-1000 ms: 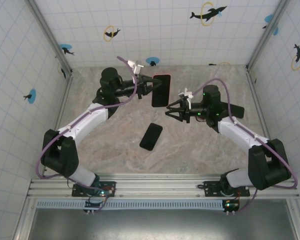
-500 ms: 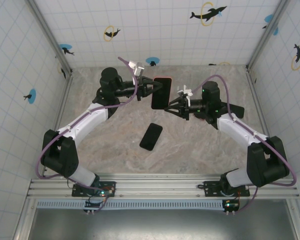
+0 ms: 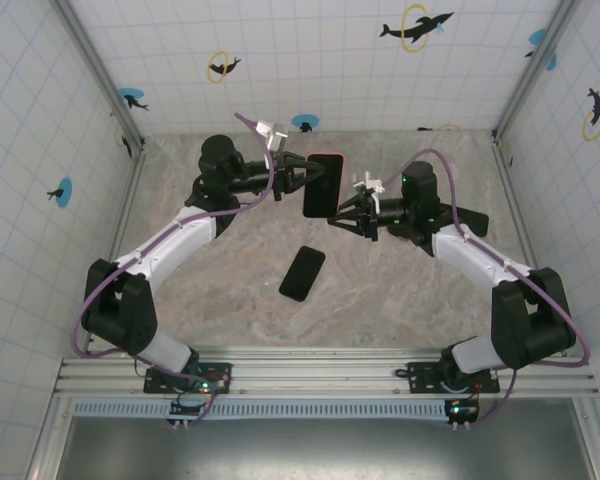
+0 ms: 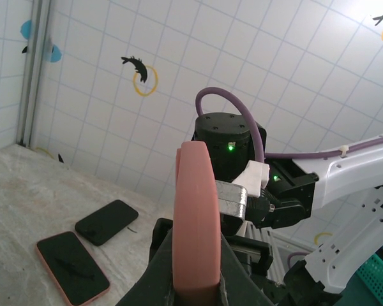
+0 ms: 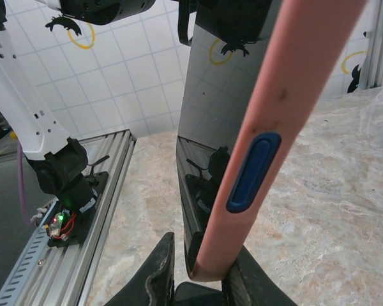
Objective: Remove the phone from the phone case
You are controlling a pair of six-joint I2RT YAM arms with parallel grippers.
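Pink case [image 4: 195,210] with phone [image 5: 204,95] inside is pinched by left hand [image 3: 304,178], with right hand [image 3: 333,219] still part open around its edge; prying the phone out likely comes next.

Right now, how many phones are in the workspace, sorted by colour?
Pink-cased: 2, the held phone and the flat pink phone
Black: 2, the mid-table phone and the far black phone
Total: 4

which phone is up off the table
The cased phone held in the air by the left gripper; the black phone lies flat on the table.
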